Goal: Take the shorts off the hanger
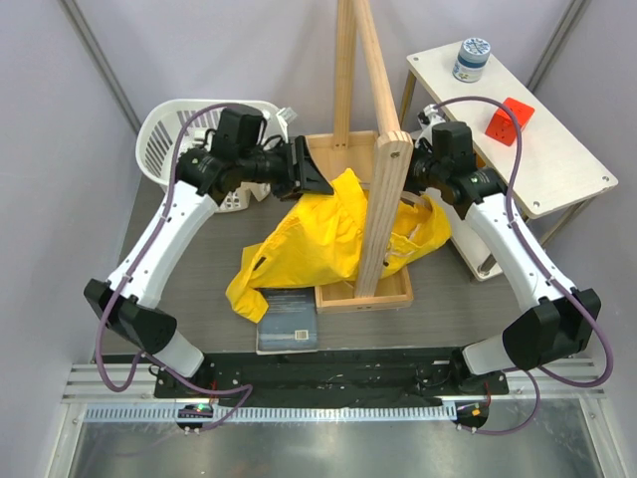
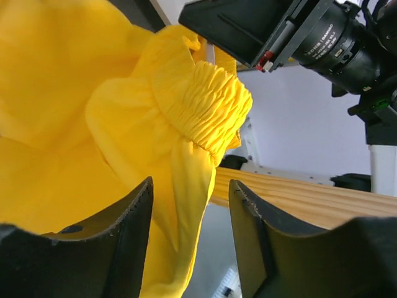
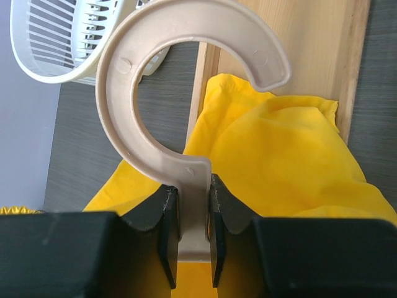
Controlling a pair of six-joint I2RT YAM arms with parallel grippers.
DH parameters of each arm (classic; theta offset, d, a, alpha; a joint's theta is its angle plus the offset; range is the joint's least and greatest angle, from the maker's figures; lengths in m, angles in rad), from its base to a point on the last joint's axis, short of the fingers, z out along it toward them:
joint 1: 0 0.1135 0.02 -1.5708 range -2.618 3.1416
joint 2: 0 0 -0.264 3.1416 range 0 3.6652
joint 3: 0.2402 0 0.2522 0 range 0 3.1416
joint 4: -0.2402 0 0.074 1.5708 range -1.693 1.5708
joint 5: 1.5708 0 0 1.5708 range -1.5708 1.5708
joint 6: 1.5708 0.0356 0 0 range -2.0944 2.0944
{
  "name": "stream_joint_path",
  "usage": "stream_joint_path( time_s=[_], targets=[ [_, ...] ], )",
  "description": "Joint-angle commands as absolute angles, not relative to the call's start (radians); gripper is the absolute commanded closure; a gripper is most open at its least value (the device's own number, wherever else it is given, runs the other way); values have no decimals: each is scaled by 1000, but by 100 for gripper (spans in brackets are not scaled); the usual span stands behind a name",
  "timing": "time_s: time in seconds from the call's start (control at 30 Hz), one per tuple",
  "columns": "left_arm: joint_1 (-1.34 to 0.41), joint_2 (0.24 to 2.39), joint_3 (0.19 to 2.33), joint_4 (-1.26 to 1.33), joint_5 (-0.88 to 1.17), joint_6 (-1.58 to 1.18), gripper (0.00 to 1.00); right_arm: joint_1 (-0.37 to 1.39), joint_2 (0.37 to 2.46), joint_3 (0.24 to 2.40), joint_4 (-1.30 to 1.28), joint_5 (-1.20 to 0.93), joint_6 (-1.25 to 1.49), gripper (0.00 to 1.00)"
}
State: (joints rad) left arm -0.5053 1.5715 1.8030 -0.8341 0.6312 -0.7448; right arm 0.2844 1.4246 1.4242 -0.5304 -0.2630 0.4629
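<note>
- Left gripper (image 2: 189,239): jaws spread, with a fold of the shorts (image 2: 124,124) hanging in the gap. You have no grip on it yet.
- Shorts: heaped over the rack (image 1: 383,199) tray, spilling off its left side.
- Right gripper (image 3: 189,248): clamped on the hanger (image 3: 115,93) neck, below the hook.
- Step in hand: stripping the shorts. Next, close your left on the cloth and pull away while the right holds.
- Hidden: the hanger bar, buried under cloth and probably threaded through. From above, the rack post masks your right fingers.

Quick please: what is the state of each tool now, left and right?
Left tool: open, the yellow shorts hanging between its fingers.
Right tool: closed on the hanger, at its hook stem.
</note>
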Motion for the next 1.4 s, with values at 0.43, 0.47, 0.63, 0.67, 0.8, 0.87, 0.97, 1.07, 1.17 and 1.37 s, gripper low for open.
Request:
stream_joint_path(
  time_s=[0.43,0.47,0.63,0.67,0.8,0.87,0.97,1.07,1.17,1.37],
  targets=[
    [-684,1719,2214,-1017,253,-489,48,290,1367,1497,-557,-285,419,99],
    [-686,1729,2214,-1009,268,-495,49,291,1368,1497,-557,-288,419,99],
    [-696,1753,2229,-987,252,-506,40,291,1367,1500,-557,-305,422,99],
    [-698,1758,2227,-974,283,-511,40,294,1367,1499,-558,-305,419,99],
    [-713,1775,2230,-954,290,-532,52,299,1364,1494,-561,-310,419,99],
    [-713,1770,2229,-959,272,-531,61,299,1359,1486,-564,-308,419,99],
    [-713,1761,2226,-951,262,-529,69,299,1353,1476,-564,-310,416,99],
    [-713,1750,2212,-946,262,-529,88,298,1347,1462,-566,-304,416,99],
    [-713,1729,2212,-954,224,-531,100,298,1339,1457,-581,-237,423,99],
    [-710,1592,2123,-908,71,-523,100,291,1319,1410,-603,-98,523,99]
  ],
)
